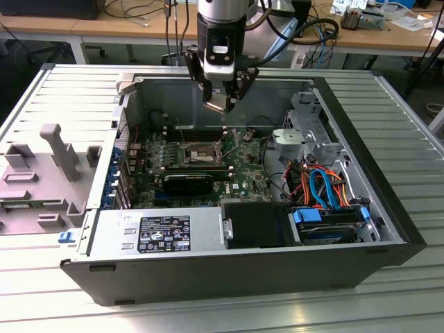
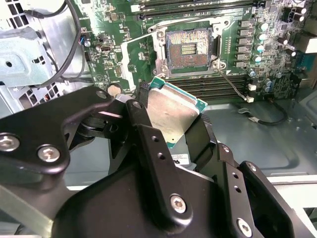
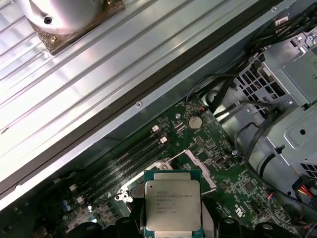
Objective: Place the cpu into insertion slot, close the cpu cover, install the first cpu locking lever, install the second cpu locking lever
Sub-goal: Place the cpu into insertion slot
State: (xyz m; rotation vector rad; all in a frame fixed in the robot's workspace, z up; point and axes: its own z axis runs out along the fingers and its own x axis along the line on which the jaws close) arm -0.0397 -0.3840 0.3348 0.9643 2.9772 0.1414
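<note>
I've got the cpu up in the air, pinched by its edges, dull metal top facing the first wrist view and a green border showing round that top in both wrist views. The gripper is clamped on it, one black finger on one edge and its partner on the opposite edge, nothing else touching the chip. In the exterior view the gripper hangs over the far side of the open computer case, and the chip sits between the fingertips, well above the green board. The insertion slot lies well apart from the chip, dark and square with its silver rim, contact field bare, nothing seated in it. In the exterior view I see that slot near the middle of the board, closer to the camera than the gripper. Just beside the slot there's a silver strip standing up off the board, which I take for the cpu cover, swung open. Long black memory slots run between the socket and the chip in the second wrist view. Further out, a grey power supply sits along the case's near wall, and blue and orange cables bunch at the exterior view's right. The case rests on a ribbed grey table, with a grey plastic part lying at the exterior view's left.
</note>
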